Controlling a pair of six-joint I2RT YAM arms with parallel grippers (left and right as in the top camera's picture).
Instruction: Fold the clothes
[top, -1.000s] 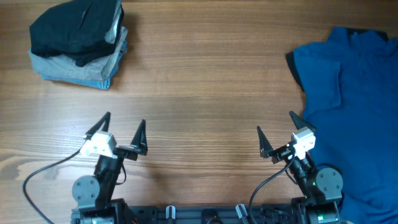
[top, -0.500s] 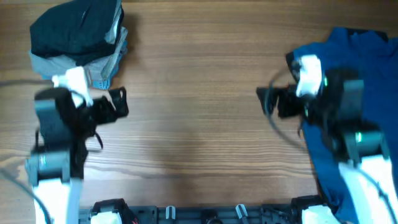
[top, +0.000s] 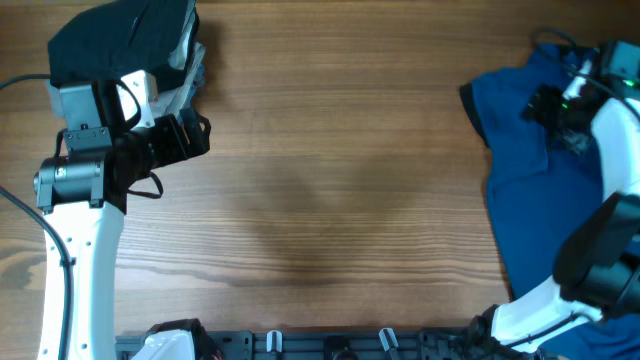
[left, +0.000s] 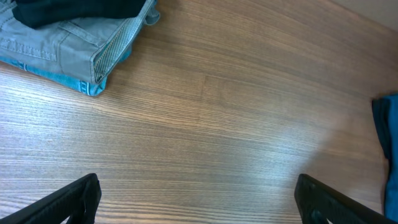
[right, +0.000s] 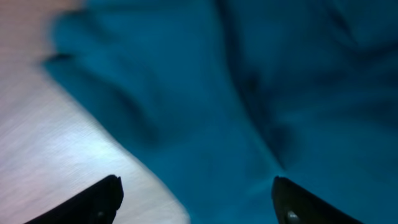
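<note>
A large deep-blue shirt (top: 530, 180) lies rumpled along the table's right edge; it fills the right wrist view (right: 261, 93). A black garment (top: 115, 40) rests on folded pale denim-grey pieces (top: 185, 75) at the far left; the denim shows in the left wrist view (left: 62, 43). My left gripper (top: 192, 138) is open and empty, above bare wood just right of the stack (left: 196, 202). My right gripper (top: 540, 104) is closing and empty, above the blue shirt's upper part (right: 196, 199).
The wooden table (top: 330, 180) spans the view. The arm bases and a rail sit at the front edge (top: 330, 345). A dark cable (top: 20, 215) trails by the left arm. The blue shirt's edge shows at the far right of the left wrist view (left: 390, 143).
Both arms moved from the front edge and swung outward and back: the left gripper to beside the folded stack, the right gripper over the blue shirt. The left stayed open; the right began closing.
</note>
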